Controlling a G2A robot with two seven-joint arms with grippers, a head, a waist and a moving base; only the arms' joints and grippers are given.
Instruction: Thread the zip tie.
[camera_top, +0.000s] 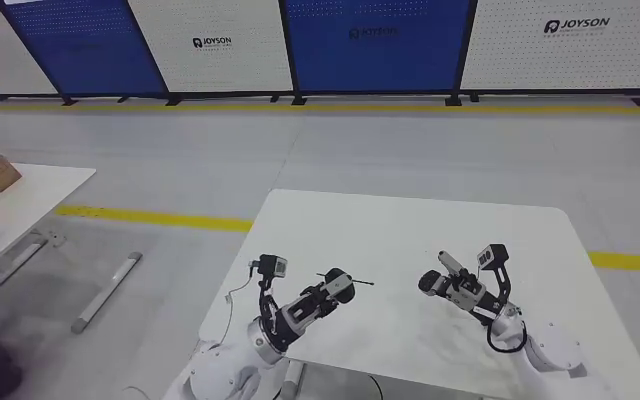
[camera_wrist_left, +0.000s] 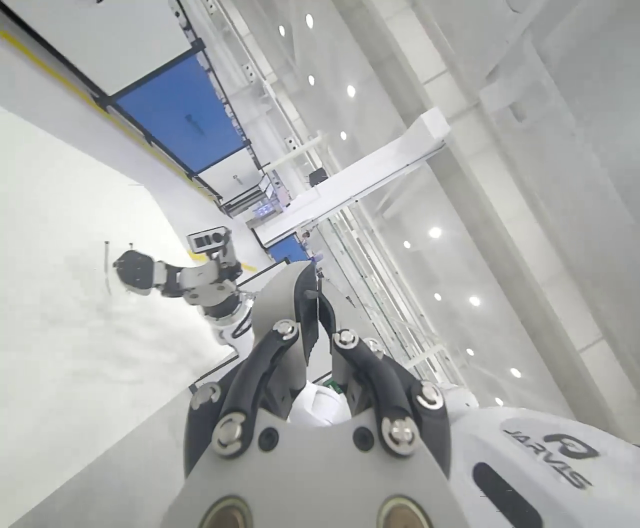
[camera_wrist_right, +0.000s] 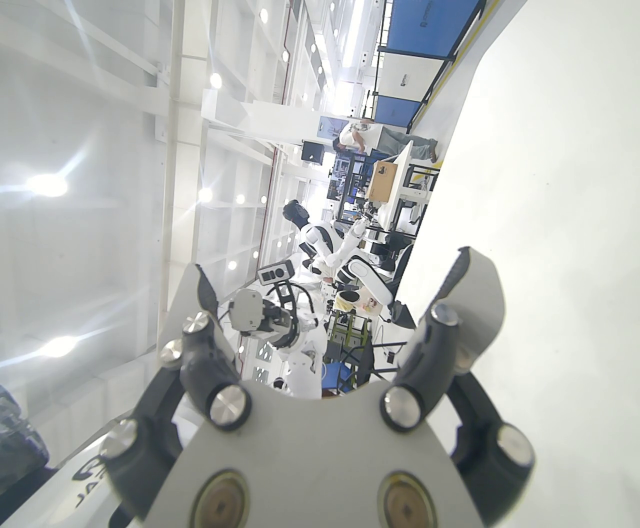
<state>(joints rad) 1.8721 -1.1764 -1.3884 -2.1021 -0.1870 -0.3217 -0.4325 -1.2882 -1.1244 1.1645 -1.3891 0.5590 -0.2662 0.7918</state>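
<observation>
Top view: tie held out for threading

The left gripper (camera_top: 340, 287) is pinching a thin black plastic zip tie (camera_top: 362, 282) crosswise over the white table (camera_top: 420, 230), probably leaving an end free for the other arm. The right gripper (camera_top: 430, 283) is hovering well apart, fingers spread wide, carrying nothing.

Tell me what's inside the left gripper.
The zip tie is pinched in the shut left gripper, a thin black end sticking out on each side above the table. The stretch between the fingers is covered, so the exact grip point cannot be seen.
</observation>
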